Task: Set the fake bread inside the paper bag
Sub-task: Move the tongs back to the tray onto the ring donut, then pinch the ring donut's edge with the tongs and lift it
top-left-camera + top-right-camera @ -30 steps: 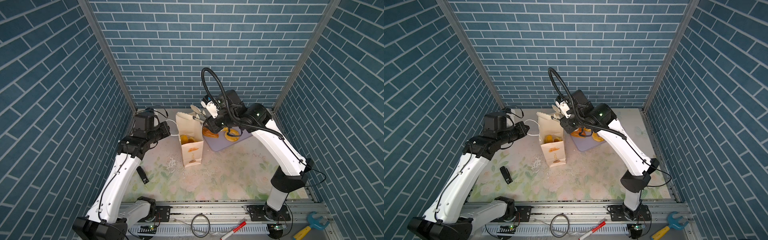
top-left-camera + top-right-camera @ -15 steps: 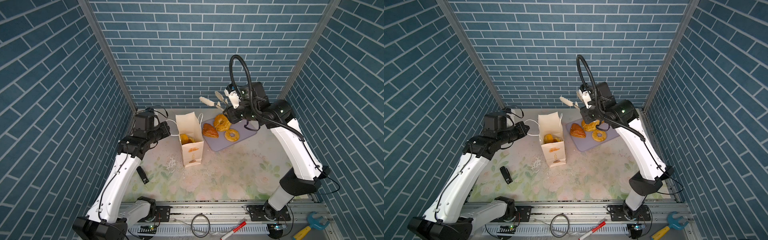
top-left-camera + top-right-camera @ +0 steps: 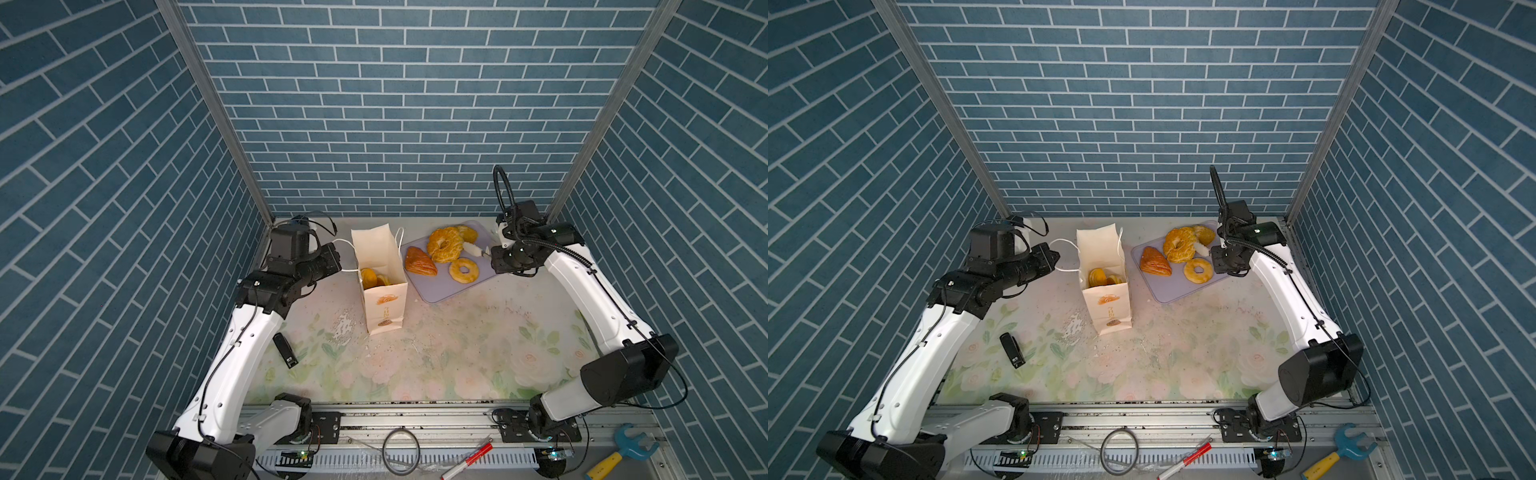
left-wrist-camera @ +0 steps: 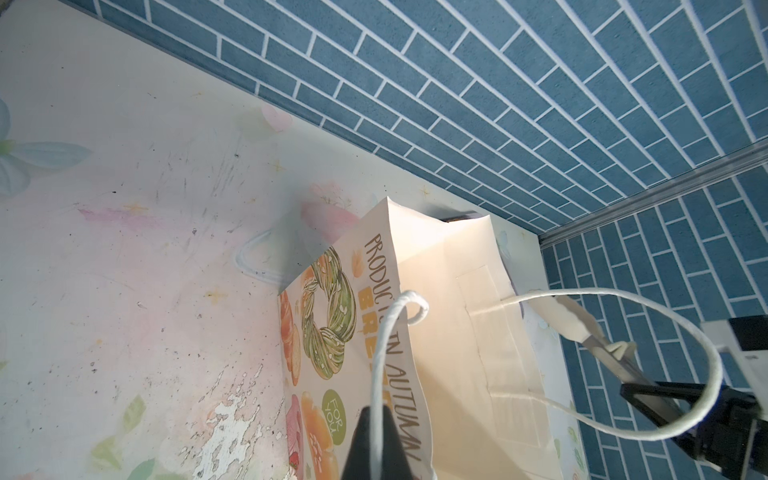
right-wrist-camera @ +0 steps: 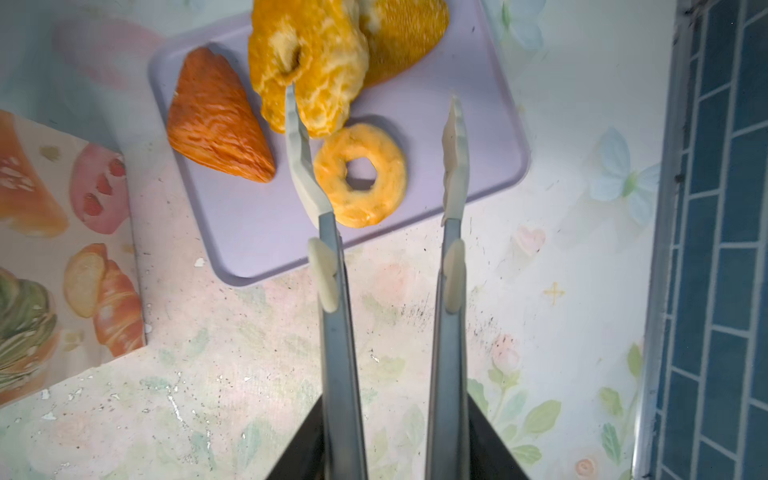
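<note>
The paper bag (image 3: 384, 297) (image 3: 1108, 303) stands upright and open left of centre, with fake bread (image 3: 371, 277) showing inside. My left gripper (image 4: 376, 409) (image 3: 337, 261) is shut on its white cord handle (image 4: 384, 340). On a lavender tray (image 3: 442, 287) (image 5: 257, 232) lie a large ring bread (image 3: 445, 245) (image 5: 316, 62), a small ring (image 3: 464, 270) (image 5: 360, 174), a brown flaky triangle (image 3: 420, 262) (image 5: 216, 120) and an oval roll (image 3: 467, 233). My right gripper (image 5: 395, 399) (image 3: 505, 261) is shut on metal tongs (image 5: 336, 311). The tongs' white tips are spread apart over the rings and hold nothing.
A small black object (image 3: 285, 350) lies on the floral table near the left arm. At the front rail lie a cable loop (image 3: 400, 451), a red-and-white pen (image 3: 465, 455) and a blue-and-yellow toy wrench (image 3: 619, 449). Brick walls close in three sides.
The right arm has swung from the bag's mouth, up and to the right, then down beside the tray. The tongs are now empty. The left arm has kept still.
</note>
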Tool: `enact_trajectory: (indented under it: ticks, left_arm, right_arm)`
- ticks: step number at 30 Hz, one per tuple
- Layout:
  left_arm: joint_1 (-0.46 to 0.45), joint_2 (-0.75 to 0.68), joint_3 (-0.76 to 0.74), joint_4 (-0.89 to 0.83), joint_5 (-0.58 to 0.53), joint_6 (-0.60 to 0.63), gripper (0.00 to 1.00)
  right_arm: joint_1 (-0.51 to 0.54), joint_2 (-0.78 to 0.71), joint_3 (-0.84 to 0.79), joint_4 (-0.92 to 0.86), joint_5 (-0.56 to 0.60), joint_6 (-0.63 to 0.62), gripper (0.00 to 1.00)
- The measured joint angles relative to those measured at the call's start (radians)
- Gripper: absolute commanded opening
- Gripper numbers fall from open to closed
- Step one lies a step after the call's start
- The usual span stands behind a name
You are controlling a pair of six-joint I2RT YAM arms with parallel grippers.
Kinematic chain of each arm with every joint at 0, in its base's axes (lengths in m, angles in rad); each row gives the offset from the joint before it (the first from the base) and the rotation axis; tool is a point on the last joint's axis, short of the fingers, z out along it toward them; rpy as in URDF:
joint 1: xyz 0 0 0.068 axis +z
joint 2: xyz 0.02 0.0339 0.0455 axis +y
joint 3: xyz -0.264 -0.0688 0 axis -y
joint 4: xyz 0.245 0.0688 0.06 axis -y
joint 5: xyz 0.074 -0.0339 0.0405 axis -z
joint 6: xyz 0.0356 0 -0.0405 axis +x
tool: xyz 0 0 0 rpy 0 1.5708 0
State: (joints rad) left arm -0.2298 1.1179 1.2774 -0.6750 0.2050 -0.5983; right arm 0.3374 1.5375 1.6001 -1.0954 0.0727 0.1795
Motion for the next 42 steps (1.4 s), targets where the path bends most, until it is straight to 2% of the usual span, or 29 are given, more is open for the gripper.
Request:
enact_trajectory:
  ticks: [8,17,23,31,35,42]
  left_arm:
    - [0.000,0.008,0.000,0.000,-0.002,0.000,0.00]
    - [0.000,0.010,0.000,-0.001,-0.006,0.000,0.00]
    - [0.000,0.019,0.000,0.000,-0.007,0.000,0.00]
    - [0.000,0.025,0.000,0.000,-0.007,0.000,0.00]
    - [0.000,0.025,0.000,0.000,-0.007,0.000,0.00]
    - [0.000,0.009,-0.003,0.003,-0.006,0.000,0.00]
  right_arm:
    - [-0.056,0.138,-0.034,0.031,-0.058,0.004,0.43]
    - [-0.059,0.292,0.014,0.037,-0.046,-0.005,0.40]
    - [-0.059,0.313,0.029,0.026,-0.046,-0.004,0.38]
    - [-0.061,0.333,0.044,0.026,-0.040,-0.004,0.23]
    - [-0.063,0.330,0.047,0.024,-0.035,-0.005,0.19]
    - [-0.063,0.233,0.047,-0.005,0.010,-0.005,0.17]
